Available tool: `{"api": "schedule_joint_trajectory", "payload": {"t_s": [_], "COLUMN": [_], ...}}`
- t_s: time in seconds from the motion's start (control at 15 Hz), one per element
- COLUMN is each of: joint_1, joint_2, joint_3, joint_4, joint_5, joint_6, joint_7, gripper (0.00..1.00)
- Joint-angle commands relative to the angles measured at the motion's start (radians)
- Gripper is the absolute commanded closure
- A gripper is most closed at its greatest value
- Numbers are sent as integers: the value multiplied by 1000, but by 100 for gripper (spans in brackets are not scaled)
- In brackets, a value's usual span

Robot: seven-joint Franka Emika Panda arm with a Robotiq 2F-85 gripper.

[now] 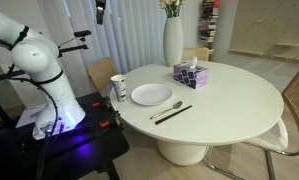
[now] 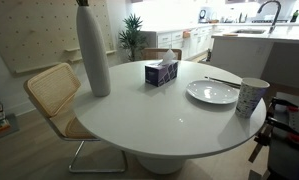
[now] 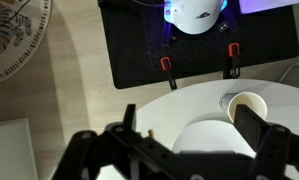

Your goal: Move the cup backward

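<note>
On the round table (image 2: pixel 139 125) the tall vase (image 2: pixel 92 50) stood leftmost, its top cut off; then the tissue box (image 2: pixel 161 72) with a tissue poking out, the plate (image 2: pixel 212 92), and the cup (image 2: pixel 253 97) just beside it at the table's edge, seemingly empty; in the wrist view the gripper (image 3: pixel 184 120) hung above with fingers spread, partly cropped

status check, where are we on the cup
Gripper open, empty, high above the table. Cup upright at table edge, untouched. Plate close beside it.
</note>
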Motion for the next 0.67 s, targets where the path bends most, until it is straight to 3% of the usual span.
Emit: {"api": "schedule_joint_trajectory", "payload": {"t_s": [0.0,0.6], "joint_1": [37,183], "joint_2": [36,155], "joint_3": [11,110], "joint_4": [-6,-71], "joint_5": [-13,25], "joint_6": [7,80], "joint_7": [19,10], "gripper": [0,0]}}
